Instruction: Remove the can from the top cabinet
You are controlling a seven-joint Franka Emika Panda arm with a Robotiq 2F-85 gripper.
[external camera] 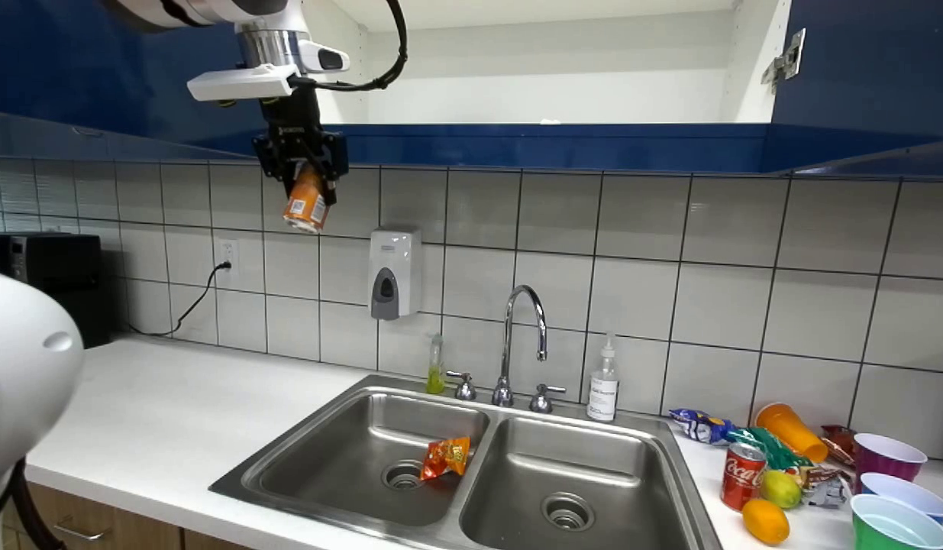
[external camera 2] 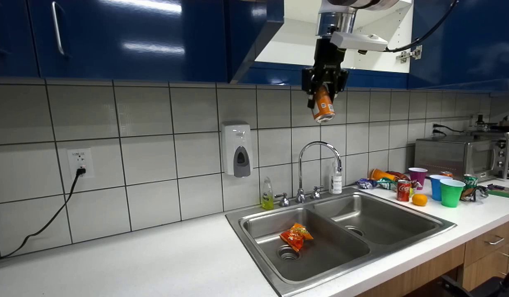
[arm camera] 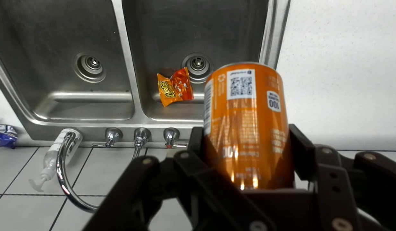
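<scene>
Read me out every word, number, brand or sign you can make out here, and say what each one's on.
"Coca": on the red can; the rest is unclear.
"100": on the orange can, upside down in the wrist view, with QR code and barcode.
Too small or blurred to read surely: the orange can's remaining print, the logo on the snack bag, and labels on the pump bottle, wall dispenser and wall outlet.
</scene>
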